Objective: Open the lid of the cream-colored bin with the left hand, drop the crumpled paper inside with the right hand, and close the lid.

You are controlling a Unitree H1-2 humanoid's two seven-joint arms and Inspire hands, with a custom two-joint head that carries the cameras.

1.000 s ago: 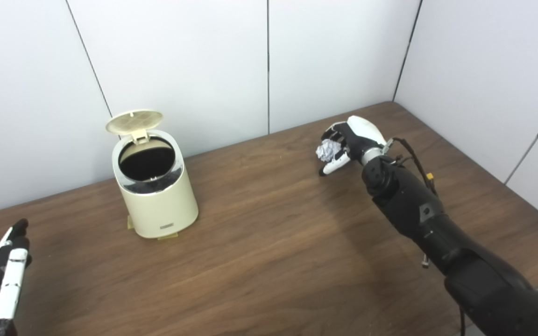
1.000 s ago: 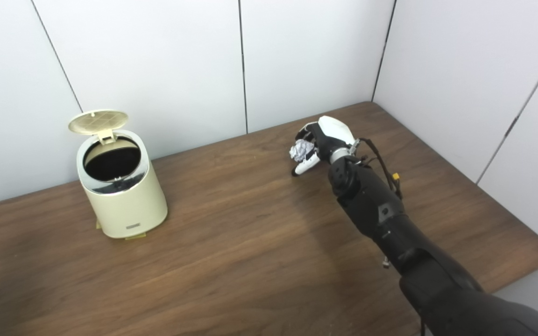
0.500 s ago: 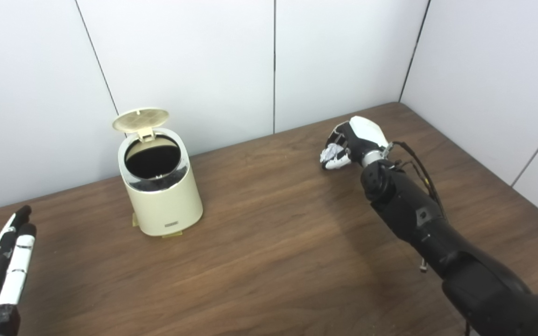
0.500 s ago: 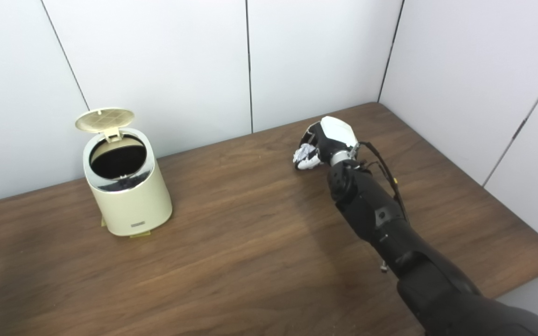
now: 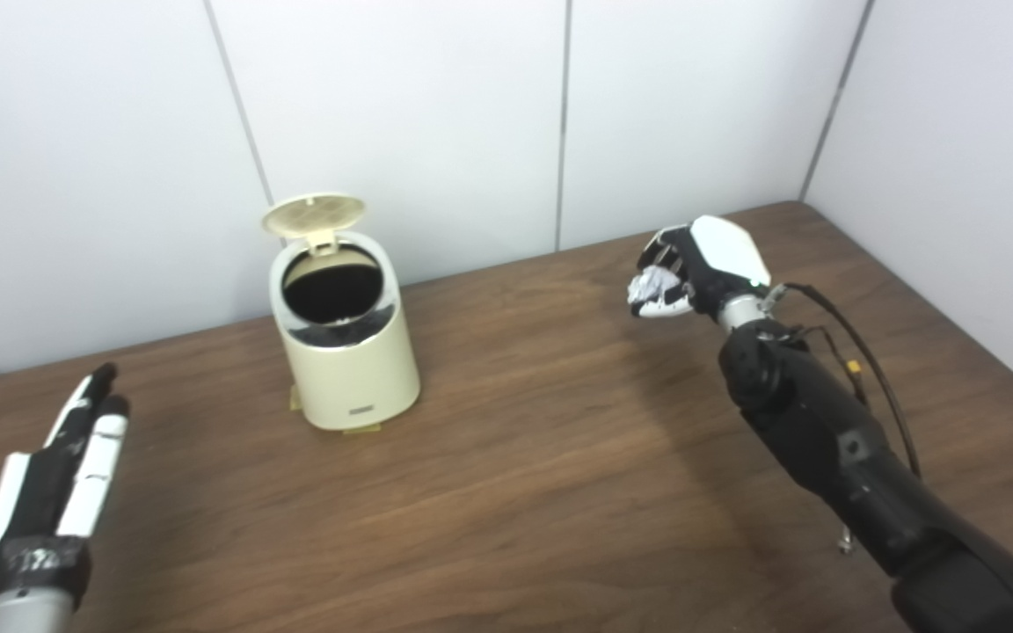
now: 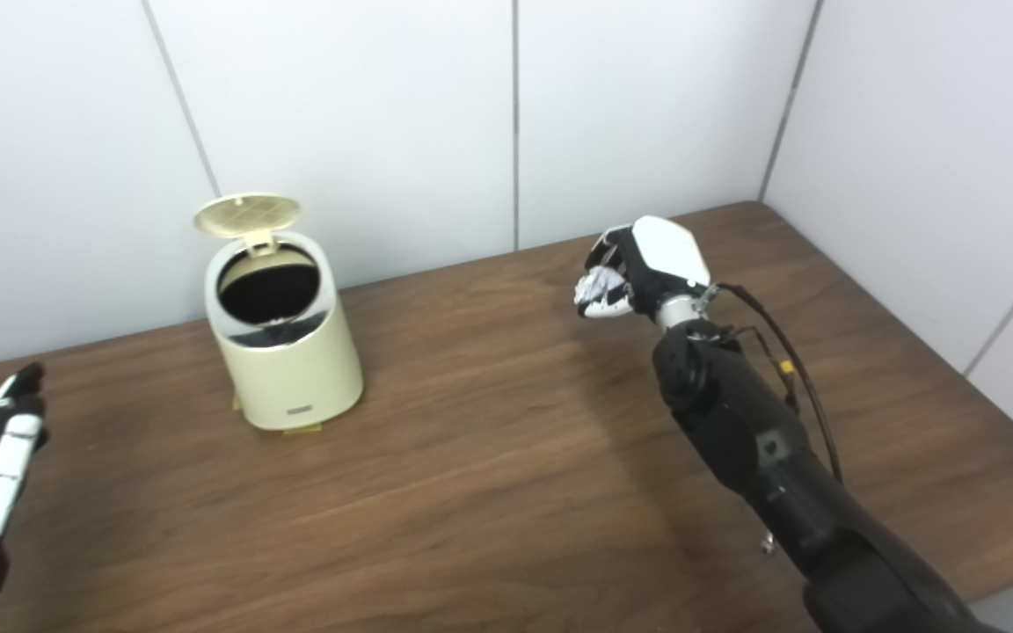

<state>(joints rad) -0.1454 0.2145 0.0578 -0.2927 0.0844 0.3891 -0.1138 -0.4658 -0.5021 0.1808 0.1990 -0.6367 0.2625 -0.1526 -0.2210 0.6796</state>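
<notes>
Since a second ago my right hand [image 5: 691, 272] has curled tight around the crumpled paper [image 5: 650, 286], lifted off the table [image 5: 515, 475]. Bin [image 5: 344, 352] lid [image 5: 313, 214] stands open; left hand [image 5: 54, 479] idle, fingers spread. Dropping, closing remain.

The cream bin [image 5: 345, 352] is standing upright, lid [image 5: 314, 214] tilting open; the white crumpled paper [image 5: 652, 285] is apparently sitting off the table.
</notes>
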